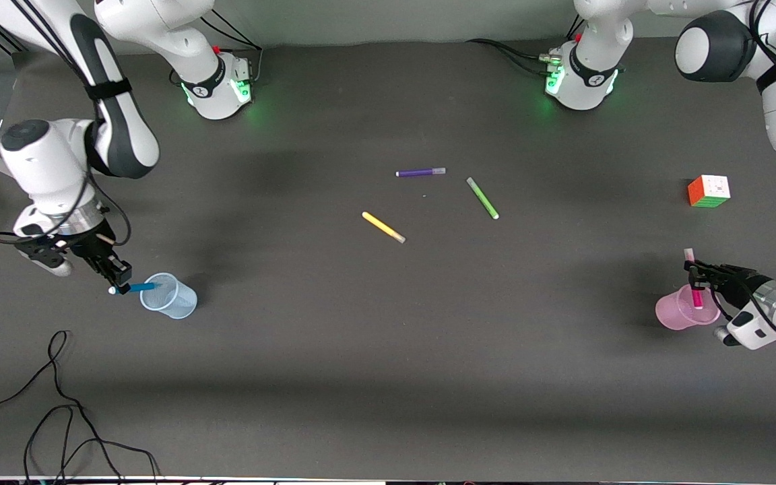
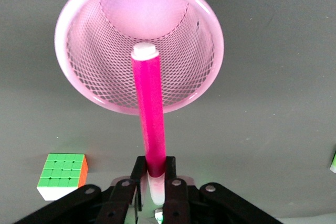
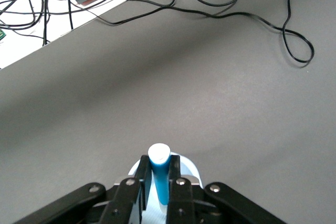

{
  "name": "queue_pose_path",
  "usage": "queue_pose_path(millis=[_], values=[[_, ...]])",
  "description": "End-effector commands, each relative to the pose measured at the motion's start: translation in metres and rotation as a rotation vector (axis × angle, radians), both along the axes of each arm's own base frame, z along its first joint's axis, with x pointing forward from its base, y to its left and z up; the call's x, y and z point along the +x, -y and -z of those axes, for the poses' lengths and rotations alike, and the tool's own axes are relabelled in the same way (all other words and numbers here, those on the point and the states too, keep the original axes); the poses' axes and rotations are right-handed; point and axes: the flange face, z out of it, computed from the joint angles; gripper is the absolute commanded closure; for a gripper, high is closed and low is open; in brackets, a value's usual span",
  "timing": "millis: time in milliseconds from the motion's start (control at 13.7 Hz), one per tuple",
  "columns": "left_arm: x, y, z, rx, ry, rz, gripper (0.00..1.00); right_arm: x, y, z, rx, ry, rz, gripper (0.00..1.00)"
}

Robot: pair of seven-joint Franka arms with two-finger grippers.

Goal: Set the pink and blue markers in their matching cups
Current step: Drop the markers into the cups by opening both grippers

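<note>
My left gripper (image 1: 696,273) is shut on the pink marker (image 1: 696,289), whose lower end dips into the mouth of the pale pink mesh cup (image 1: 676,311) at the left arm's end of the table. In the left wrist view the pink marker (image 2: 149,108) points into the pink cup (image 2: 94,87). My right gripper (image 1: 120,278) is shut on the blue marker (image 1: 137,287), held nearly level with its tip over the rim of the pale blue cup (image 1: 172,297). In the right wrist view the blue marker (image 3: 160,174) stands between my fingers over the blue cup (image 3: 192,170).
A purple pen (image 1: 420,172), a green pen (image 1: 482,197) and a yellow pen (image 1: 382,227) lie mid-table. A colour cube (image 1: 708,190) sits toward the left arm's end and shows in the left wrist view (image 2: 62,176). Black cables (image 1: 58,411) trail along the near edge.
</note>
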Motion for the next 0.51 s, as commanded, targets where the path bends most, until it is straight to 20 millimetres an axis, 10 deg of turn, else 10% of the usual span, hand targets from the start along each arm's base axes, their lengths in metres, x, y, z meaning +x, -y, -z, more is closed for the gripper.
queue_pose_path(millis=[0, 146, 219, 292, 365, 438], values=[[0.003, -0.005, -0.001, 0.002, 0.013, 0.019, 0.48, 0.005, -0.001, 0.012, -0.028, 0.031, 0.001, 1.00], [0.003, -0.004, -0.002, 0.000, 0.012, 0.021, 0.02, 0.007, -0.004, 0.023, -0.034, 0.042, 0.011, 1.00], [0.003, -0.005, -0.004, 0.002, 0.015, 0.020, 0.01, 0.007, -0.008, 0.026, -0.036, 0.047, 0.007, 1.00], [0.004, -0.004, -0.004, 0.000, 0.015, 0.021, 0.01, 0.007, -0.011, 0.027, -0.037, 0.044, 0.001, 0.75], [0.003, -0.004, -0.004, 0.000, 0.014, 0.021, 0.01, 0.007, -0.012, 0.028, -0.039, 0.041, -0.002, 0.03], [0.003, -0.004, -0.005, 0.000, 0.014, 0.021, 0.01, 0.008, -0.012, 0.028, -0.040, 0.040, -0.002, 0.00]])
